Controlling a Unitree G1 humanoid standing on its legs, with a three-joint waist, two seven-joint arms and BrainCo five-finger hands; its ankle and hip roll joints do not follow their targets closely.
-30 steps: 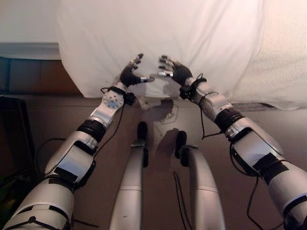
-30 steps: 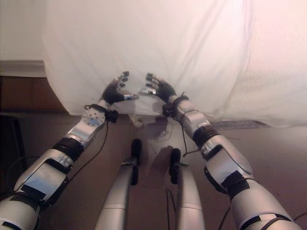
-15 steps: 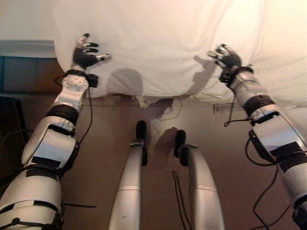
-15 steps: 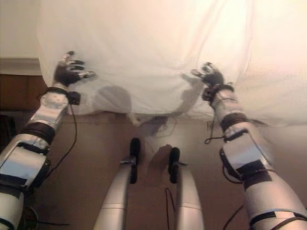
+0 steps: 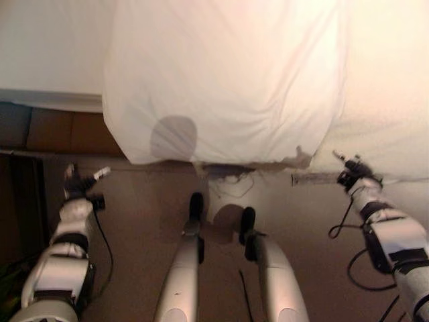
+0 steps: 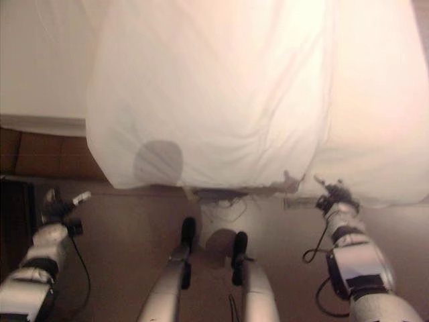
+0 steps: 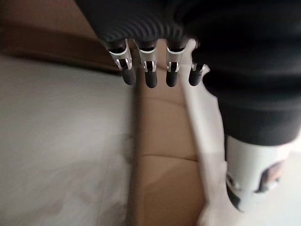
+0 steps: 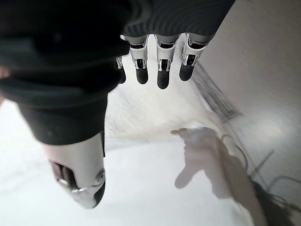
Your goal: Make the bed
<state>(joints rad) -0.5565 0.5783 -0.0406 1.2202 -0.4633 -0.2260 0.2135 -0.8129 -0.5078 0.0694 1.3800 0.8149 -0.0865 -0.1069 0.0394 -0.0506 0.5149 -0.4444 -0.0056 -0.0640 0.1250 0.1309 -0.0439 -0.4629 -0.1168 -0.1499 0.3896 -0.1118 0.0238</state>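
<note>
Hanging over the bed (image 5: pixel 47 60) edge, sheet (image 5: pixel 228 80) lies free; left hand (image 5: pixel 75 182) and right hand (image 5: pixel 351 168) released, low. Risk: regrasping unevenly could leave it skewed.

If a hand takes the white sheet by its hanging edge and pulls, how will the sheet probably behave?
The white sheet is probably floppy: it drapes over the bed's edge in soft folds, so it should bunch, not slide as one piece. It looks thin and likely light. Pulled by one hand, it may skew; the left hand and right hand are both off it.
</note>
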